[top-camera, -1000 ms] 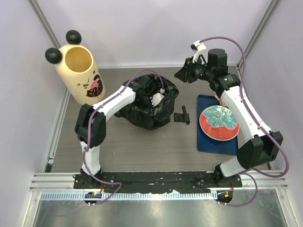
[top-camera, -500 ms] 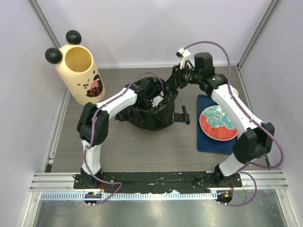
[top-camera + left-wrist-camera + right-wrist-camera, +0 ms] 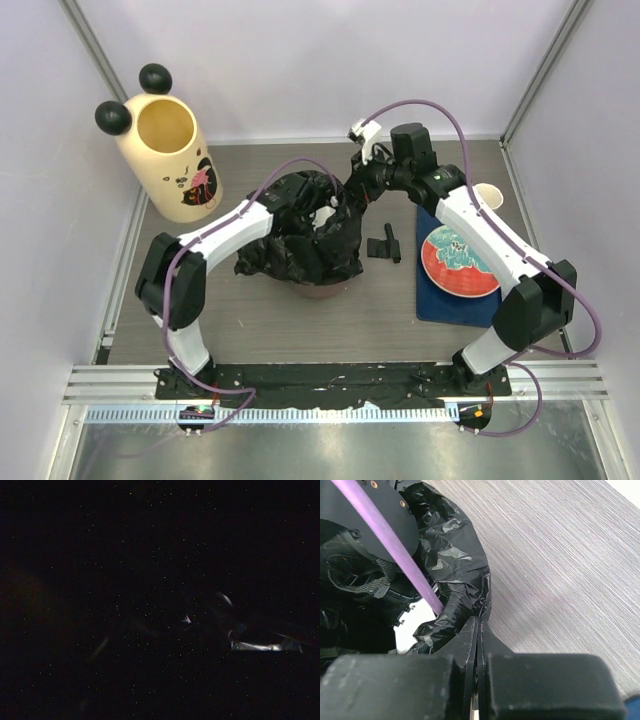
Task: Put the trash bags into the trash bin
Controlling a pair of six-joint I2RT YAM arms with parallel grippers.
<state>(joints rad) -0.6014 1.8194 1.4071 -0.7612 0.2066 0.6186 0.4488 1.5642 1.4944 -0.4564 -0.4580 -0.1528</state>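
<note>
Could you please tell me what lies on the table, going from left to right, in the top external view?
trash bin → black trash bag → small black part → red plate

The left arm (image 3: 215, 235) goes up from its base, bends at the elbow on the left side, and then reaches to the right, over the middle of the desk. Its wrist (image 3: 292, 196) dips down. Its pincer is tucked out of sight, so I cannot tell how its fingers stand.

The right arm (image 3: 480, 225) bends at its elbow far out on the right. It stretches back and to the left, then its wrist turns down toward the left arm's wrist. The right pincer (image 3: 475, 625) has both fingers pressed tight together, nipping the edge of the trash bag (image 3: 451, 555).
</note>
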